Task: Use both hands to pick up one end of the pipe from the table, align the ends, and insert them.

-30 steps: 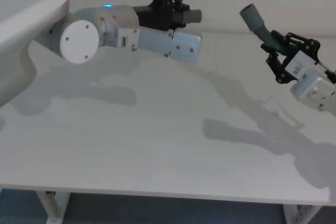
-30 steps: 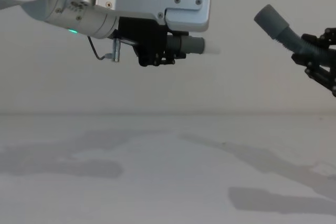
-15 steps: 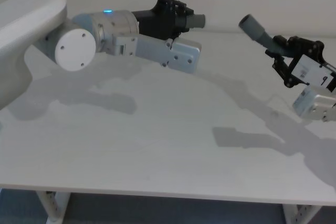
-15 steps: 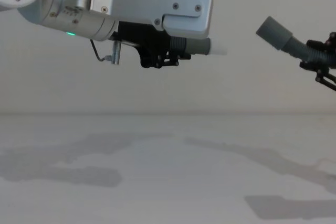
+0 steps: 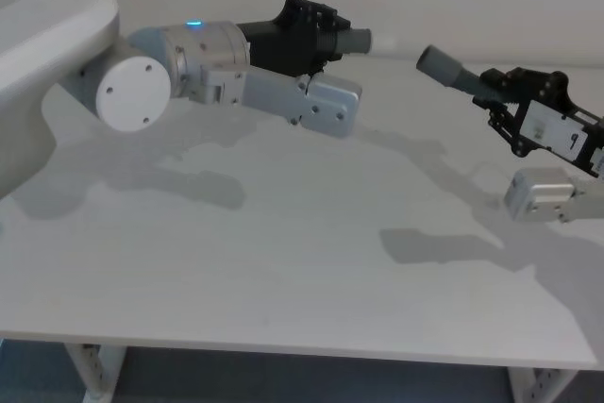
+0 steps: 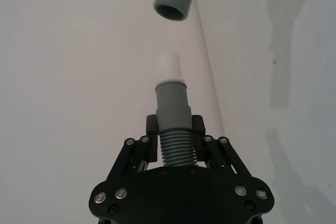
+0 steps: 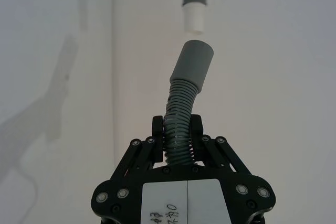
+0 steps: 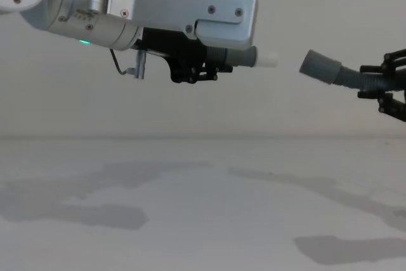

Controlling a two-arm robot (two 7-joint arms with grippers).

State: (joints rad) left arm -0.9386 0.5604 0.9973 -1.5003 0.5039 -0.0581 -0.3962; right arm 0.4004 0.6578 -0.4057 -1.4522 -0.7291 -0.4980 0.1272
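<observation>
While both pipe pieces hung up in the air over the white table [image 5: 283,261], neither one was touching it. The left gripper [image 6: 175,145] was clamped on the ribbed part of the short piece [image 6: 171,114], with its whitish tip [image 8: 268,59] sticking out toward the right side. The right gripper [image 7: 178,140] was gripping the corrugated hose [image 7: 178,121] just behind its smooth grey cuff [image 8: 317,66]. In the chest view the cuff sat a bit lower than the tip and tilted up, with a clear gap between the two ends. So, close and roughly facing each other, not joined.
</observation>
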